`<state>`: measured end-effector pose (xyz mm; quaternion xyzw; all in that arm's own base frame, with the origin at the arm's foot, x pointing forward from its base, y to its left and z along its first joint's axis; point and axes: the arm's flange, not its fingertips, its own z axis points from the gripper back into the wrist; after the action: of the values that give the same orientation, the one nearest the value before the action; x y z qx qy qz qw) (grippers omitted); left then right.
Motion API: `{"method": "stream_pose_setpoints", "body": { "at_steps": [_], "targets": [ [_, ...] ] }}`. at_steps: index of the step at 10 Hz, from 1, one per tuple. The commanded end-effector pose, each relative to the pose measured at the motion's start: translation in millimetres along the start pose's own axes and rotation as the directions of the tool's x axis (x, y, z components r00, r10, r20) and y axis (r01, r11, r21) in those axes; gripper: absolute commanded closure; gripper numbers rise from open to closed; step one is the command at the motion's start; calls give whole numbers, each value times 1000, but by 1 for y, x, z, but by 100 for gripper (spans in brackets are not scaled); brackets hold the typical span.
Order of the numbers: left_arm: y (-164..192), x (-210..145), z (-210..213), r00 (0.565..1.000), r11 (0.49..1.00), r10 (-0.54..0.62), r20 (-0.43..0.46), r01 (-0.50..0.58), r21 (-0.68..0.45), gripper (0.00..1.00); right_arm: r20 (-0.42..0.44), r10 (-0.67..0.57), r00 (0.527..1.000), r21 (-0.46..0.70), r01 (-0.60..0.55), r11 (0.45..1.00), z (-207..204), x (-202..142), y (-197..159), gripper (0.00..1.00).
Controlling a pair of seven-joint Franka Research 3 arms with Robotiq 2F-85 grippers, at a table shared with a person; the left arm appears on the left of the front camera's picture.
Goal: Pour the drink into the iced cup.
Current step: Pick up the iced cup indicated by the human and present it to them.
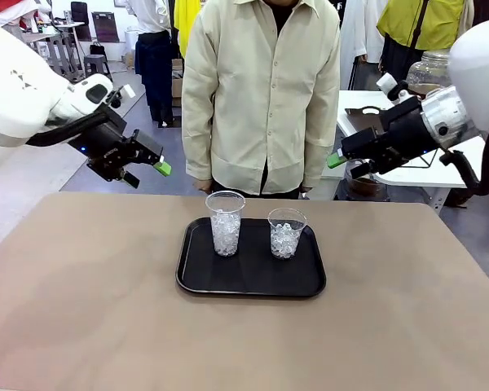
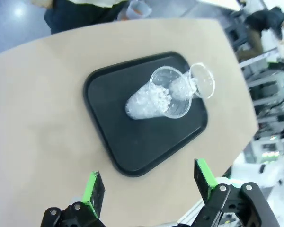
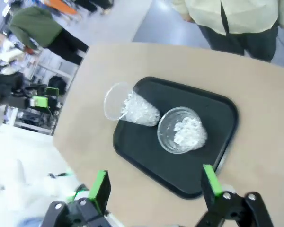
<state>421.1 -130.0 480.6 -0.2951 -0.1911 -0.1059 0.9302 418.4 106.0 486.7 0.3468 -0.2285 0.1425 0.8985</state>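
**Spotter:** What have you got in hand?

**Operator:** Nothing. My left end effector [image 1: 147,173] hangs with its fingers wide apart, and the right end effector [image 1: 350,165] is spread just as wide. Both are above the tabletop [image 1: 81,309], touching nothing.

**Spotter:** And the cups?

**Operator:** Below and between the two, on the black tray [image 1: 197,281]. The taller cup [image 1: 226,221] is on the left end effector's side and the shorter cup [image 1: 286,232] on the right one's side, near each other but apart. Both hold ice and nothing amber.

**Spotter:** So where's the drink?

**Operator:** My best candidate is an orange-tinted cup [image 2: 135,8] well ahead of the left end effector, past the tabletop's far edge by the person [image 1: 261,98]. It's blurred at the frame's edge, so I can't say for sure it's the drink.

**Spotter:** How will you handle it?

**Operator:** I'd judge the step in hand is fetching the drink. I'd close on its container around the middle of the wall, gently, since thin plastic buckles, and carry it upright. Then I'd bring its lip just over the iced rim and tilt slowly. Liquid on ice splashes, and a light cup may tip if nudged. I'd keep the other end effector well clear and pour over the tray.
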Motion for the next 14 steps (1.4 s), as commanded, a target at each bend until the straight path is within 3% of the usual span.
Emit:
{"method": "stream_pose_setpoints", "body": {
  "at_steps": [1, 3, 4, 5, 8, 9, 10, 11, 14],
  "targets": [
    [18, 6, -10, 997, 996, 74, 28, -72, -59, 0, 7, -47, 999, 72, 47, 996, -9, 9, -24, 0],
    [20, 5, -14, 998, 998, 46, 45, -48, 32, 0, -2, -25, 1000, 48, 25, 999, -12, 8, -25, 0],
    [20, 2, -6, 996, 995, 92, 21, -91, -33, 0, 0, 44, 999, -35, -44, 998, -14, 4, -21, 0],
    [20, 2, -6, 996, 995, 92, 21, -91, -33, 0, -7, -68, 998, 53, 69, 996, -6, 1, -27, 0],
    [20, 2, -6, 996, 995, 92, 21, -91, -33, 0, -23, -45, 999, 17, 46, 999, -11, 0, -27, 0],
    [20, 1, -9, 996, 996, 89, 17, -89, -8, 0, -16, -129, 991, 63, 130, 990, -15, 9, -29, 0],
    [36, 12, 0, 984, 975, 180, 0, -178, -132, 0, -26, -254, 967, 163, 254, 953, -12, 22, -39, 0],
    [47, 19, 4, 966, 951, 257, -8, -254, -178, 0, -73, -351, 934, 239, 358, 903, -7, 32, -50, 0],
    [78, 32, -1, 953, 882, 294, -71, -300, -363, 0, -156, -464, 872, 365, 488, 793, -2, 38, -81, 0]
  ]
}}
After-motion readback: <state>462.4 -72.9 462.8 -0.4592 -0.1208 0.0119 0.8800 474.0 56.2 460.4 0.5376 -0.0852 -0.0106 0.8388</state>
